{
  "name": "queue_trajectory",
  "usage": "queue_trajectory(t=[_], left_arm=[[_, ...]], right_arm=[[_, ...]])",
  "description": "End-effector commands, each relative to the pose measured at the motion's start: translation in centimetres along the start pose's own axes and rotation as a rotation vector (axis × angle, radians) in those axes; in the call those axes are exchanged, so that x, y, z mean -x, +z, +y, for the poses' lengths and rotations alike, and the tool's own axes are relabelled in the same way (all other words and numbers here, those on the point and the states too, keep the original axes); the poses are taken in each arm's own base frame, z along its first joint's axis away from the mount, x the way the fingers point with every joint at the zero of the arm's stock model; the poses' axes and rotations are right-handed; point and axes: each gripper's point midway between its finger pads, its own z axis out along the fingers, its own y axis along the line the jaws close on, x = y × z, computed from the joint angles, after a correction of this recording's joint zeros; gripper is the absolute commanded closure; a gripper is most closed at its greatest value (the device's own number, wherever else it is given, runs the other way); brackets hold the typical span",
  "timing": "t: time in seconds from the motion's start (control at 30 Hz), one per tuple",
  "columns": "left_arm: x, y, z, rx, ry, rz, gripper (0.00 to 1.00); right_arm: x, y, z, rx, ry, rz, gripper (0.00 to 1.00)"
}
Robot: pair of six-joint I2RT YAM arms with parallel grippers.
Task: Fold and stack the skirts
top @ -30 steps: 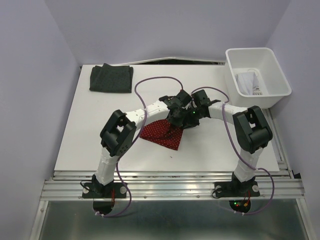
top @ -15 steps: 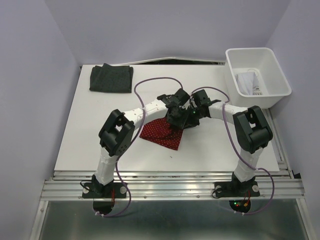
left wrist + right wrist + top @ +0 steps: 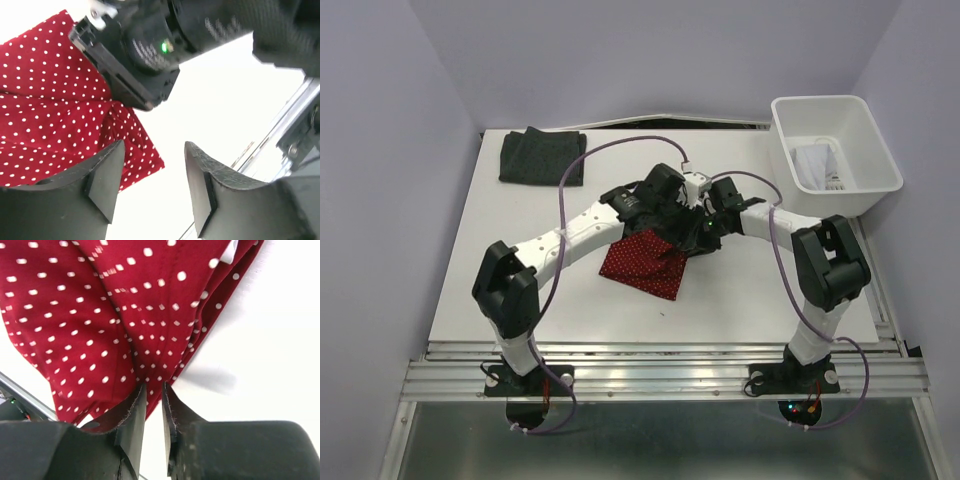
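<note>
The red skirt point(image 3: 642, 262) lies part-folded at the centre of the table point(image 3: 500, 240). The right gripper point(image 3: 154, 386) looks slightly open over its bunched edge, while the left gripper point(image 3: 154, 150) hangs spread and empty at the skirt's 12 o'clock side. Best to lay that edge flat, smooth the creases, then carry it to the folded dark skirt point(image 3: 542, 155) at 11 o'clock

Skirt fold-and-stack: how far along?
Done: dark skirt lies folded at the far-left corner. Under way: red skirt mid-table, right gripper slightly open over its edge, left gripper open and empty. Left: white skirt in the bin; nothing stacked yet.
</note>
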Motion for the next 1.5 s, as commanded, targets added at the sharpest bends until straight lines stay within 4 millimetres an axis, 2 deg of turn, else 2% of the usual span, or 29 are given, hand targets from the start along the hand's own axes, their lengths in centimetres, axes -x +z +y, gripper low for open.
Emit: queue_trajectory(t=[0.0, 0.07, 0.17, 0.2, 0.23, 0.3, 0.43, 0.5, 0.57, 0.67, 0.83, 0.87, 1.0, 1.2, 1.4, 1.47], left_arm=[[0.7, -2.8, -0.7, -0.053, 0.1, -0.083, 0.42], [1.5, -4.7, 0.7, -0.044, 0.096, -0.155, 0.42], [2.3, -6.9, 3.2, -0.034, 0.045, -0.215, 0.44], [2.6, -7.8, 5.7, 0.008, -0.01, -0.23, 0.47], [2.6, -8.3, 7.0, 0.028, -0.043, -0.234, 0.48], [2.0, -9.4, 9.8, 0.063, -0.113, -0.226, 0.49], [0.1, -10.0, 12.4, 0.091, -0.186, -0.243, 0.5], [-0.3, -9.5, 12.5, 0.075, -0.174, -0.232, 0.55], [-1.6, -8.4, 12.8, 0.074, -0.207, -0.186, 0.64], [-3.1, -7.1, 12.9, 0.045, -0.265, -0.155, 0.72], [-4.2, -5.2, 12.6, -0.014, -0.331, -0.109, 0.76], [-4.4, -4.9, 12.7, -0.022, -0.341, -0.099, 0.78], [-5.6, -3.1, 13.1, -0.037, -0.381, -0.046, 0.78], [-7.1, -1.1, 14.0, -0.027, -0.42, 0.013, 0.81], [-8.1, -0.1, 15.0, 0.004, -0.454, 0.04, 0.85], [-8.5, 0.1, 15.4, 0.024, -0.462, 0.047, 0.86]], right_arm=[[3.2, -3.8, 2.6, 0.018, -0.084, -0.117, 0.74], [3.9, -5.1, 3.5, 0.026, -0.121, -0.149, 0.66], [4.1, -6.8, 4.0, 0.018, -0.174, -0.174, 0.6], [4.4, -7.2, 3.9, 0.006, -0.214, -0.188, 0.58], [4.6, -7.6, 3.9, -0.003, -0.237, -0.2, 0.54], [5.1, -8.5, 3.7, -0.031, -0.293, -0.23, 0.51], [6.0, -9.5, 5.5, -0.039, -0.396, -0.285, 0.51], [5.8, -9.0, 7.2, -0.04, -0.474, -0.295, 0.51], [5.7, -8.2, 8.7, -0.053, -0.548, -0.288, 0.52], [3.9, -5.7, 11.4, -0.101, -0.689, -0.261, 0.54], [3.8, -2.7, 12.8, -0.154, -0.737, -0.262, 0.57], [3.8, -1.6, 12.2, -0.173, -0.736, -0.243, 0.56], [4.4, 0.3, 12.0, -0.25, -0.763, -0.256, 0.5], [5.9, 1.2, 10.7, -0.337, -0.798, -0.296, 0.51], [5.9, 2.0, 9.1, -0.4, -0.834, -0.275, 0.59], [6.2, 1.6, 8.7, -0.427, -0.844, -0.286, 0.69]])
